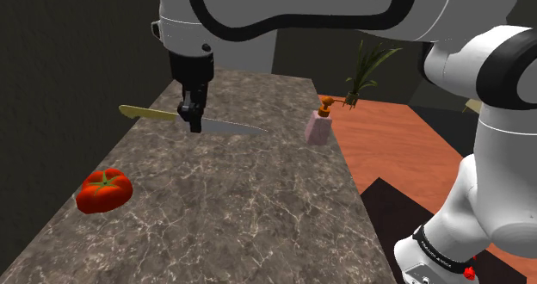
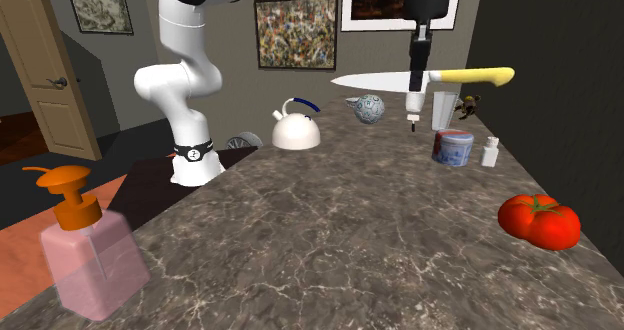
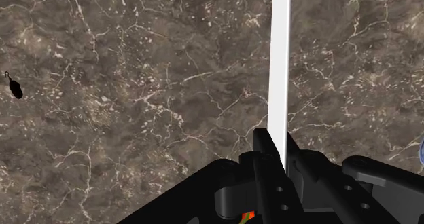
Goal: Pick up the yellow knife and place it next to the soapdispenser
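Shoulder view — slim, tapering knife (image 1: 228, 127)

free: bare counter (image 1: 232, 205) middle | obstacles: tomato (image 1: 104, 190), soap dispenser (image 1: 317, 127) at opposite edges

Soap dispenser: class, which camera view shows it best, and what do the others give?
The second exterior view: the soap dispenser stands large in the foreground, orange pump and pink body plain. The shoulder view has it small at the edge of the counter. The wrist view looks at counter and the knife.
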Available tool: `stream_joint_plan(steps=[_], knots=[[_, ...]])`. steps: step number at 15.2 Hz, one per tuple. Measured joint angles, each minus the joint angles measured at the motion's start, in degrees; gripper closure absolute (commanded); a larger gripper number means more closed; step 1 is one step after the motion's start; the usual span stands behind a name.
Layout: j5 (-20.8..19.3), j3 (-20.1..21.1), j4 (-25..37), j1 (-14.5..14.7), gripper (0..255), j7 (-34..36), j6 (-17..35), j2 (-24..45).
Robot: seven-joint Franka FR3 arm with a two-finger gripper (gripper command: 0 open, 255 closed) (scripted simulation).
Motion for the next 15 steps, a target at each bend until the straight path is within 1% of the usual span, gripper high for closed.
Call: stream_joint_plan(steps=[2, 3, 5, 7, 9, 13, 15], knots=[[-0.11, 0.01, 1.60, 0.26, 255, 0.02, -1.27, 0.35], [0.16, -0.01, 0.85, -0.25, 255, -0.42, -1.24, -0.39], [0.98, -0.38, -1.67, -2.37, 255, -2.53, -0.49, -2.30], [2.18, -0.75, -6.30, -4.81, 255, -4.78, 1.22, -5.41], [3.17, -1.32, -9.29, -7.00, 255, -7.26, 2.08, -7.71], [4.92, -2.73, -14.55, -10.94, 255, -12.31, 3.61, -11.77], [5.47, -3.72, -15.84, -12.88, 255, -15.19, 4.07, -12.68]])
